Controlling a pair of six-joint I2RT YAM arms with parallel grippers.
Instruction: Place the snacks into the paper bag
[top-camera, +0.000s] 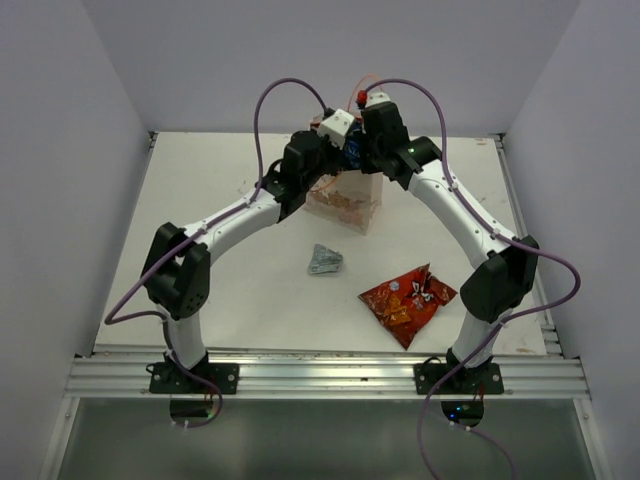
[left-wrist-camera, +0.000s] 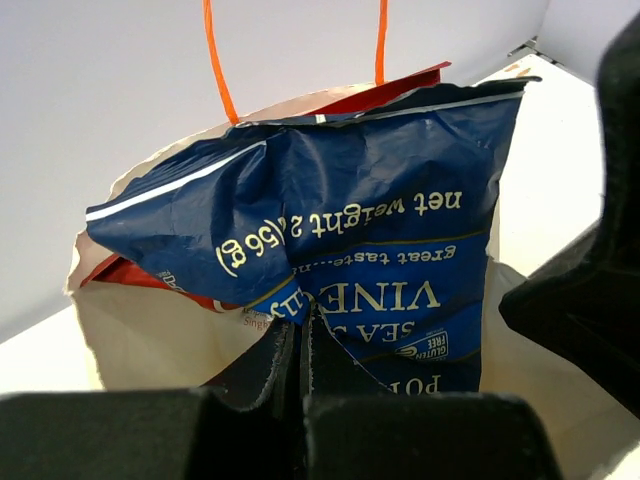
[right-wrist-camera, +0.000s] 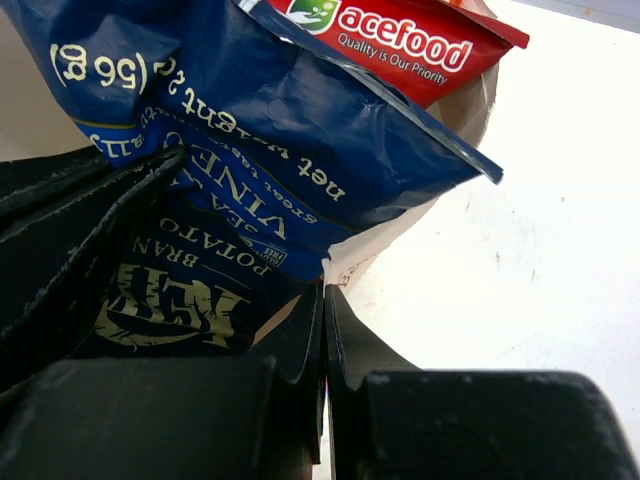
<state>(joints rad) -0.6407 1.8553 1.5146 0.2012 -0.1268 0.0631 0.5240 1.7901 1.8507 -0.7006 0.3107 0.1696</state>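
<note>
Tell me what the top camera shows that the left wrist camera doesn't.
Only the top camera shows the silver foil packet and the red-orange chips bag lying apart on the table, and both arms meeting above the paper bag. Only the left wrist camera shows the upside-down print on the blue packet and a red packet behind it inside the bag. Both show the paper bag with some of the blue packet at its mouth.
</note>
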